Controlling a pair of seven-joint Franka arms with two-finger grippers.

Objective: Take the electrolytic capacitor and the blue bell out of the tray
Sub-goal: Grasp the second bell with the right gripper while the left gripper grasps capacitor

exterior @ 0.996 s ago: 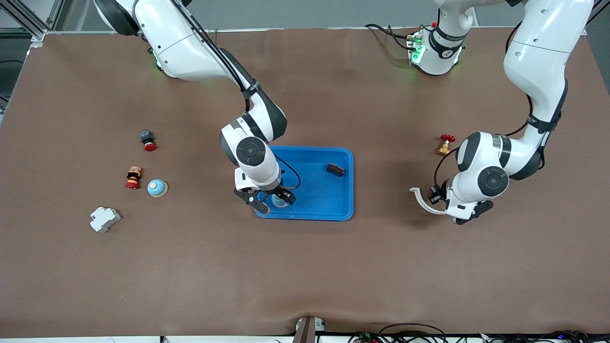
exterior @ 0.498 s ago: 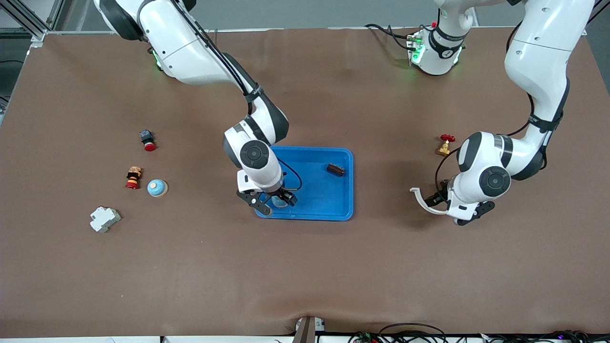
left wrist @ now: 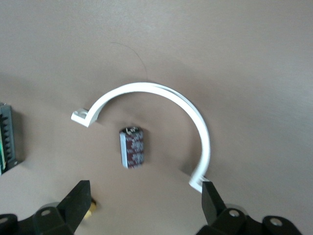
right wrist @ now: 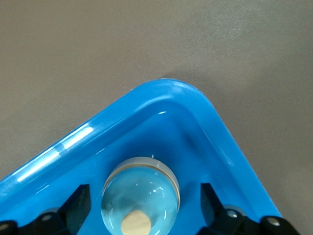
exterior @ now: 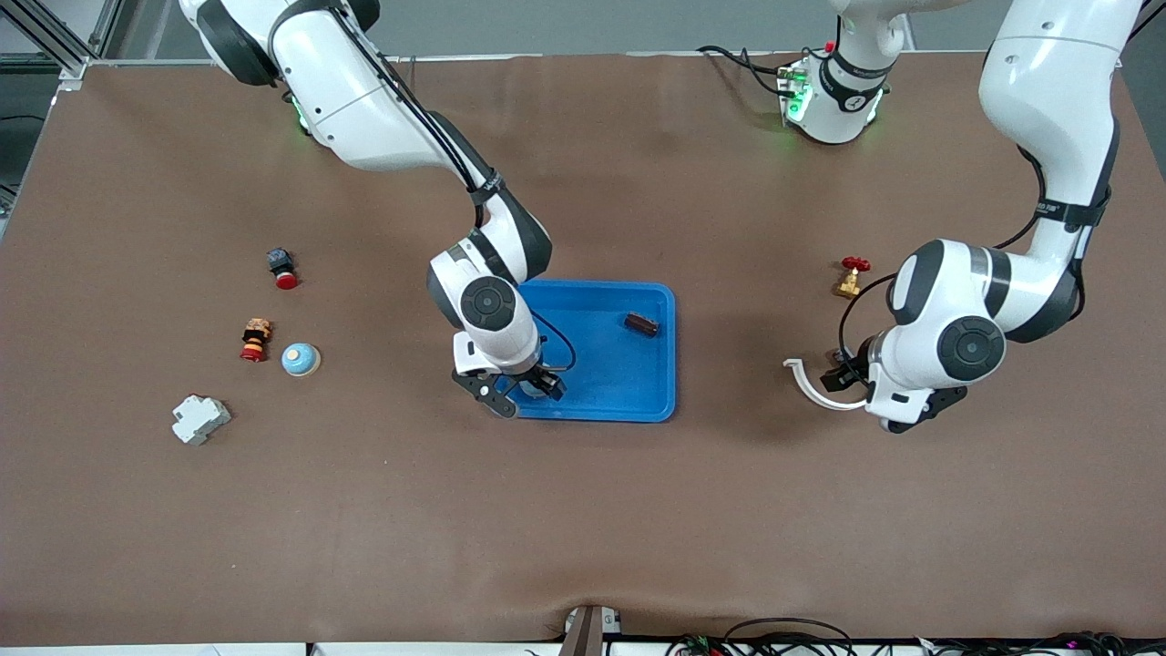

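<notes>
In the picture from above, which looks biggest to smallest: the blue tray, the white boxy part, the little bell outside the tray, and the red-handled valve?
1. Blue tray, by far.
2. White boxy part.
3. Bell on the table.
4. Red-handled valve, roughly alike in size with the bell, so their order is unsure.

Both arms extended over the table, wrists bent downward.

My right gripper (exterior: 521,394) points down over the corner of the tray nearest the front camera on the right arm's side, fingers (right wrist: 78,205) spread apart and gripping nothing. My left gripper (exterior: 861,394) hangs fairly high toward the left arm's end of the table, fingers (left wrist: 80,198) spread wide and empty.
</notes>
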